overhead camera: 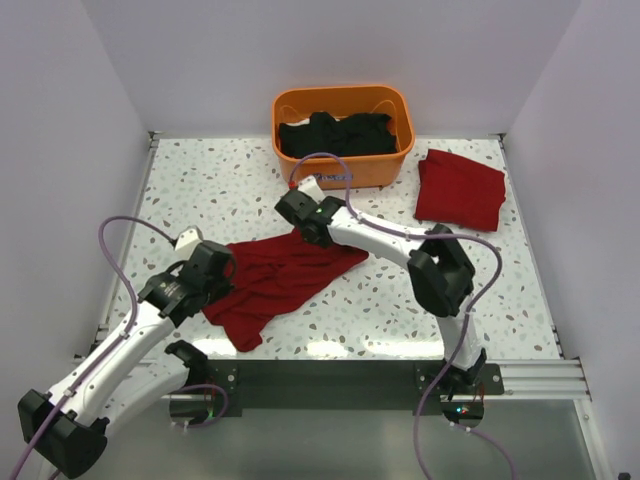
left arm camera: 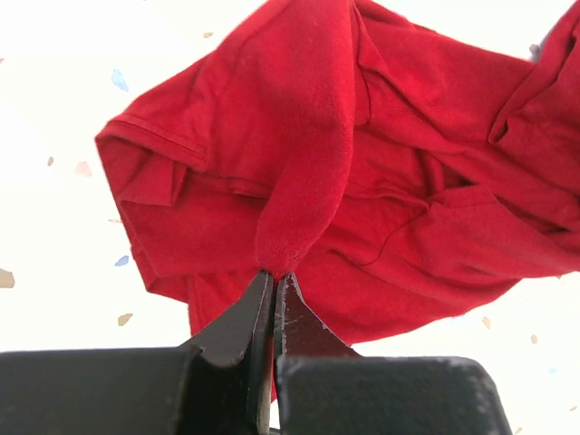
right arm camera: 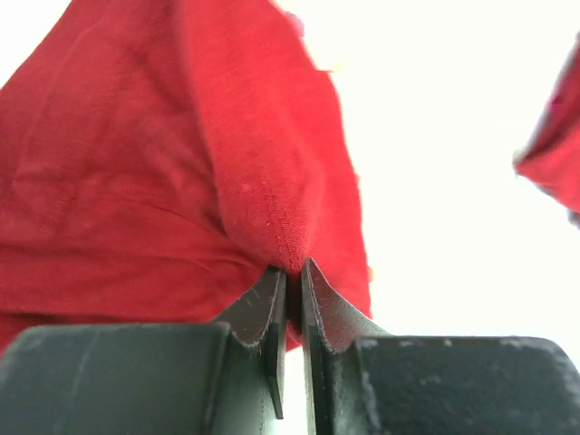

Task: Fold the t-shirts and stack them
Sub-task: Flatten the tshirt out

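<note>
One red crumpled t-shirt (overhead camera: 275,280) lies mid-table, slightly left of centre, bunched and twisted, not spread flat. Left gripper (left arm camera: 275,279) is clenched on a raised ridge of cloth at the shirt's left side; the wrist view shows fabric pinched right at the tips. Right gripper (right arm camera: 292,270) is pinched onto a hemmed edge at the shirt's far end, jaws nearly together with cloth between them, so both arms have hold of the same garment.

A folded t-shirt (overhead camera: 460,188) sits at the far right of the table (overhead camera: 400,310), a rough rectangle, well apart from the one in hand. The orange basket (overhead camera: 385,168) at far centre holds dark clothes (overhead camera: 335,135); can't tell how many pieces or whether they belong to the task.

Progress, as a judgement: one shirt looks done, a second is only grasped, no fold made on it yet. Left to do: pull it out flat, fold it, place it on the folded one. Possibly more items in the basket after that
</note>
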Tool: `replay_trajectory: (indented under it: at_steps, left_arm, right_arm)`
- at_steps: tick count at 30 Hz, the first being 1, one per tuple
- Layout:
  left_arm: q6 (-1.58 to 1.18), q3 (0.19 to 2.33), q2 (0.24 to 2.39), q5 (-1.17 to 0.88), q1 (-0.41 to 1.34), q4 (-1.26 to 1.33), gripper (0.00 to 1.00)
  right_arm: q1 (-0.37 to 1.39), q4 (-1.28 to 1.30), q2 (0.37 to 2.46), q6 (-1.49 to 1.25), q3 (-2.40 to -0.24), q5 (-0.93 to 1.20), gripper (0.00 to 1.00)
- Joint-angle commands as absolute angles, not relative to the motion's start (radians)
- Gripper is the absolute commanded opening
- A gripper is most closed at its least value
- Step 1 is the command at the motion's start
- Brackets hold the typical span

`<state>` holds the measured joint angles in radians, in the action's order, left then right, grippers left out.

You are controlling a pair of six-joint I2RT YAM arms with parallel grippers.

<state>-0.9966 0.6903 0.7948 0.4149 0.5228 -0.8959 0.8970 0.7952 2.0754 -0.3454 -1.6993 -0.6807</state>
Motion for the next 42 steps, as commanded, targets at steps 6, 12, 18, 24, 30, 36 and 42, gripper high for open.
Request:
replay_trajectory:
  at_steps: [6, 12, 18, 24, 30, 36, 42]
  left_arm:
    - [-1.022, 0.776, 0.811, 0.532, 0.515, -0.94, 0.0]
    - [-0.983, 0.846, 0.863, 0.555, 0.502, -0.913, 0.0]
    - [-0.839, 1.241, 0.9, 0.661, 0.499, -0.897, 0.0]
    - [-0.726, 1.587, 0.891, 0.735, 0.499, -0.914, 0.0]
    - [-0.635, 1.891, 0.877, 0.765, 0.499, -0.928, 0.0]
    - [-0.575, 2.034, 0.888, 0.818, 0.5, -0.931, 0.0]
    - [-0.563, 2.048, 0.913, 0.81, 0.5, -0.907, 0.0]
  right_arm:
    - [0.77, 0.773, 1.807, -0.351, -1.478, -0.639, 0.0]
    - [0.591, 0.669, 1.542, -0.342, -1.256, -0.558, 0.0]
    - [0.506, 0.768, 1.303, -0.252, -1.411, -0.678, 0.0]
    - [0.503, 0.836, 1.123, -0.195, -1.653, -0.73, 0.0]
    - [0.503, 0.909, 1.016, -0.121, -1.946, -0.744, 0.0]
    - [0.505, 0.913, 0.962, -0.049, -2.111, -0.796, 0.0]
    - [0.505, 0.907, 0.969, -0.02, -2.112, -0.813, 0.0]
